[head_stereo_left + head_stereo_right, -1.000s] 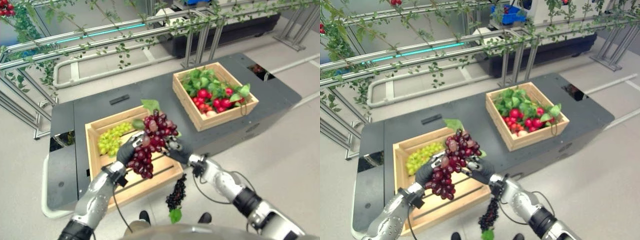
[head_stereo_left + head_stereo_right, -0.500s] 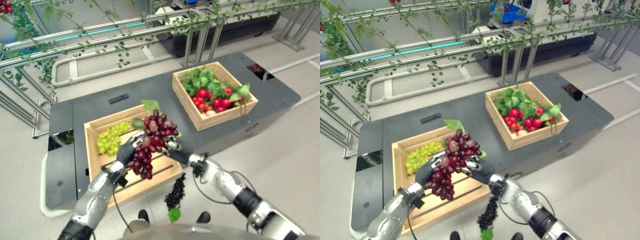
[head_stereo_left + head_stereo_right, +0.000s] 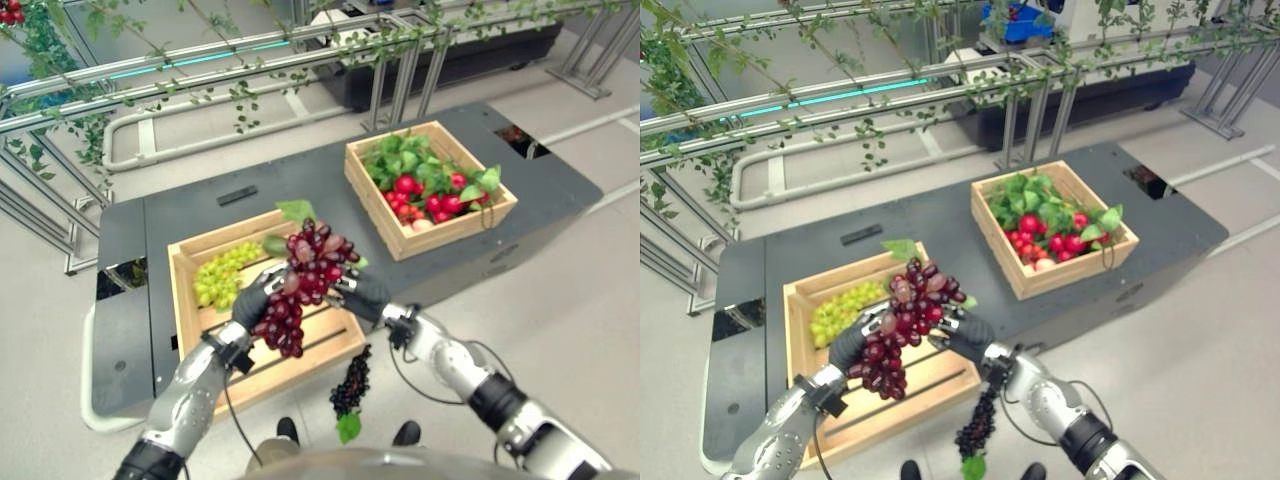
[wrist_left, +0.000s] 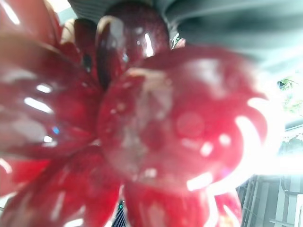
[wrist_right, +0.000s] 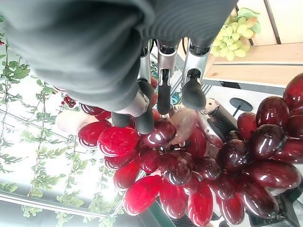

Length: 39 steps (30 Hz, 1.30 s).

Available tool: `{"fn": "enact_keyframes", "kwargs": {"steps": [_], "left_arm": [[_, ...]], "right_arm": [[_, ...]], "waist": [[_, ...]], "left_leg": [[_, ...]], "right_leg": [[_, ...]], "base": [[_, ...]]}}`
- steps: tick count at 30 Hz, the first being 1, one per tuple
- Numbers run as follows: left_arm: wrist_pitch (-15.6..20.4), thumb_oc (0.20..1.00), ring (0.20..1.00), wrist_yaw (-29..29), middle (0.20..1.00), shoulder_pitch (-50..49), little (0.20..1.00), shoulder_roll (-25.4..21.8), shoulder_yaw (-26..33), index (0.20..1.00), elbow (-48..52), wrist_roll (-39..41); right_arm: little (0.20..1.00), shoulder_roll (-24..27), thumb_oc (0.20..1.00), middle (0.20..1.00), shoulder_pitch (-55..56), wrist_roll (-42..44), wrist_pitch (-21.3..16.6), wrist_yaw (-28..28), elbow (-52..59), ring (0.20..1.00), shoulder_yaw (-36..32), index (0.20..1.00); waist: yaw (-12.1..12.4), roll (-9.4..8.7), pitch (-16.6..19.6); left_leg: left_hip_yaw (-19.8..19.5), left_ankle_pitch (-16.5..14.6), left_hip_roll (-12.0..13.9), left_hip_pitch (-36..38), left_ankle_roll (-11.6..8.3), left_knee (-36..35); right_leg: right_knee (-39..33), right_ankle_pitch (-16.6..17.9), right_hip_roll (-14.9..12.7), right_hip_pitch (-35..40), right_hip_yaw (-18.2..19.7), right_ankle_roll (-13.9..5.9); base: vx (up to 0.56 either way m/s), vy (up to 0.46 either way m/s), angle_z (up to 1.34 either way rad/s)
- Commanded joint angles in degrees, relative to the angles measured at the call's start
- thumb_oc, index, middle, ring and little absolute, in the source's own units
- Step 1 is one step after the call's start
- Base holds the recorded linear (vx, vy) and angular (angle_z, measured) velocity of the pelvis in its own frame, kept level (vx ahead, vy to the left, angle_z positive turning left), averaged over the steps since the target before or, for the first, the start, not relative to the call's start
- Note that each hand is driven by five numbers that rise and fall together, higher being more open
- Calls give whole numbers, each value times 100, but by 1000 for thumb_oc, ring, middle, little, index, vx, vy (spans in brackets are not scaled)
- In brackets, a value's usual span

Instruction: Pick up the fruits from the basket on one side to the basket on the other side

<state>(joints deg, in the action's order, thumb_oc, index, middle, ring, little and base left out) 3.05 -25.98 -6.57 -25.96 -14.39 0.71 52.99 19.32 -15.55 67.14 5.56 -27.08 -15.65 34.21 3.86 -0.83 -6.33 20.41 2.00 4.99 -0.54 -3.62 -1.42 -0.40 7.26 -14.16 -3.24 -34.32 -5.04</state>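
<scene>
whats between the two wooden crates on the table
Bare dark tabletop, nothing on it, as the left eye view shows between the near crate with green grapes and the far crate of red fruit.

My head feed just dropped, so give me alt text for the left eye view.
Both hands, left hand and right hand, hold a red grape bunch above the near wooden crate, which holds green grapes. A farther crate holds red fruit and leaves.

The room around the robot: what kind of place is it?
Probably an indoor test or demo area staged as a vineyard: metal rails draped with leafy vines, a dark platform bearing two wooden crates of fruit, and a plain hard floor.
</scene>
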Motion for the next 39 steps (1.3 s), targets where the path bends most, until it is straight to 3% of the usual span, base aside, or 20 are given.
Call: {"fn": "enact_keyframes", "kwargs": {"steps": [1, 10, 11, 12, 13, 14, 15, 16, 17, 24, 25, 26, 39], "left_arm": [[321, 200, 200, -165, 200, 135, 200, -134, 60, 200, 179, -87], [316, 200, 200, -170, 200, 96, 200, -164, 82, 200, 114, -77], [320, 200, 200, -168, 200, 103, 200, -169, 84, 200, 110, -79], [321, 200, 200, -168, 200, 104, 200, -168, 85, 200, 109, -79], [319, 200, 200, -172, 200, 106, 200, -164, 89, 200, 117, -76], [319, 200, 200, -171, 200, 111, 200, -160, 96, 200, 124, -74], [318, 200, 200, -169, 200, 109, 200, -160, 105, 200, 126, -73], [317, 200, 200, -167, 200, 109, 200, -156, 113, 200, 133, -73], [318, 200, 200, -162, 200, 106, 200, -157, 118, 200, 134, -79], [316, 200, 200, -165, 200, 100, 200, -147, 117, 200, 105, -84], [317, 200, 200, -167, 200, 92, 200, -146, 122, 200, 108, -84], [320, 200, 200, -165, 200, 90, 200, -143, 133, 200, 113, -86], [341, 200, 200, -186, 200, 119, 200, -166, 112, 200, 206, -63]], "right_arm": [[200, -207, 200, 200, -438, 480, -397, -217, 735, 200, -314, 200], [200, -143, 200, 200, -514, 498, -439, -199, 821, 200, -375, 200], [595, -124, 595, 595, -526, 493, -436, -208, 827, 595, -361, 595], [752, -123, 752, 752, -526, 494, -436, -208, 827, 752, -361, 752], [727, -119, 727, 727, -523, 489, -417, -219, 827, 727, -354, 727], [473, -133, 473, 473, -515, 493, -411, -215, 822, 473, -352, 473], [429, -126, 429, 429, -518, 490, -408, -213, 818, 429, -347, 429], [282, -123, 282, 282, -515, 487, -402, -218, 823, 282, -346, 282], [231, -117, 231, 231, -518, 488, -402, -219, 822, 231, -355, 231], [200, -127, 200, 200, -523, 534, -385, -229, 820, 200, -346, 200], [297, -123, 297, 297, -521, 531, -385, -226, 817, 297, -341, 297], [1000, -128, 1000, 1000, -511, 534, -385, -224, 832, 1000, -342, 1000], [1000, -77, 1000, 1000, -430, 472, -317, -228, 652, 1000, -328, 1000]], "waist": [[75, -123, 79], [92, -137, 82], [96, -140, 83], [95, -140, 82], [98, -141, 84], [100, -140, 83], [103, -141, 83], [100, -140, 82], [100, -141, 84], [94, -135, 87], [92, -135, 93], [91, -133, 91], [89, -126, 98]], "left_leg": [[-42, -152, -36, -22, -74, 192], [-38, -147, -28, -16, -77, 197], [-43, -148, -29, -19, -76, 198], [-43, -148, -29, -20, -76, 198], [-47, -153, -34, -13, -73, 195], [-48, -151, -32, -13, -74, 194], [-49, -152, -35, -15, -72, 197], [-49, -151, -34, -14, -72, 198], [-52, -154, -38, -12, -70, 197], [-50, -158, -42, -8, -72, 203], [-49, -155, -42, -10, -73, 198], [-52, -154, -40, -5, -73, 193], [-58, -141, -48, 16, -73, 176]], "right_leg": [[402, -279, -156, 236, -209, -385], [411, -271, -155, 234, -213, -390], [414, -275, -154, 232, -210, -388], [415, -275, -154, 231, -210, -388], [412, -273, -151, 235, -211, -390], [407, -267, -156, 240, -214, -390], [406, -270, -153, 245, -215, -387], [406, -271, -151, 245, -214, -388], [405, -271, -149, 246, -210, -385], [401, -269, -149, 249, -200, -382], [393, -268, -147, 250, -199, -382], [396, -270, -146, 248, -201, -379], [390, -262, -152, 284, -221, -382]], "base": [[0, 0, 0], [0, 0, 0], [0, 0, 0], [0, 0, 0], [0, 0, 0], [0, 0, 0], [0, 0, 0], [0, 0, 0], [0, 0, 0], [0, 0, 0], [0, 0, 0], [0, 0, 0], [0, 0, 0]]}}
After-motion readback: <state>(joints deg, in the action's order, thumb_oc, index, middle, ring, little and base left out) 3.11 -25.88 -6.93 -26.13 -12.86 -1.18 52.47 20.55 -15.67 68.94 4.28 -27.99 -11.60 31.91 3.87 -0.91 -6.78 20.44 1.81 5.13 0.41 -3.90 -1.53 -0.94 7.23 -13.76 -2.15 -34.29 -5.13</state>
